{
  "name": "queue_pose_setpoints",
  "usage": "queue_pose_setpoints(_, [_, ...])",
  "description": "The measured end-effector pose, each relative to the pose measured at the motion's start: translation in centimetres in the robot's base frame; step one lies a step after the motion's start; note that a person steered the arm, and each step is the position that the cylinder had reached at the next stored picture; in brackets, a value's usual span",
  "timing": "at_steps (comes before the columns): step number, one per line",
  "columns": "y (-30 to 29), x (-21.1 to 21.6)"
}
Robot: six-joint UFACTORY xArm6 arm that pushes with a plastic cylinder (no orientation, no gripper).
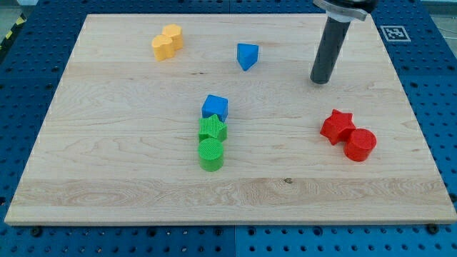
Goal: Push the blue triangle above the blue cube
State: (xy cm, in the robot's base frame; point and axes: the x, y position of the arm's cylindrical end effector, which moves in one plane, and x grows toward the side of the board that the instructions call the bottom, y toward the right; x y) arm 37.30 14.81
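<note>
The blue triangle (247,56) lies on the wooden board toward the view's top, a little right of centre. The blue cube (215,107) sits below it and slightly to the left, near the board's middle. My tip (320,81) rests on the board to the right of the blue triangle, well apart from it, and up and to the right of the blue cube. The dark rod rises from the tip toward the view's top right.
A green star-like block (212,129) touches the blue cube's lower side, with a green cylinder (211,154) right below it. A red star (337,126) and red cylinder (360,144) sit at the right. Two yellow blocks (167,42) sit at the top left. The board's edge (228,223) runs along the bottom.
</note>
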Motion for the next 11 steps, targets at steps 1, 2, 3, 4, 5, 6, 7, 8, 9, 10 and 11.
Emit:
queue_pose_setpoints(1, [-4.9, -2.8])
queue_pose_setpoints(2, [-5.0, -3.3])
queue_pose_setpoints(3, [-5.1, -5.3])
queue_pose_setpoints(4, [-6.9, -8.1])
queue_pose_setpoints(5, [-9.3, -6.7])
queue_pose_setpoints(6, [-10.0, -4.2])
queue_pose_setpoints(7, [-12.0, -3.3])
queue_pose_setpoints(8, [-13.0, -4.5])
queue_pose_setpoints(9, [-13.8, -4.7])
queue_pose_setpoints(10, [-14.5, -2.0])
queue_pose_setpoints(11, [-15.0, -1.0])
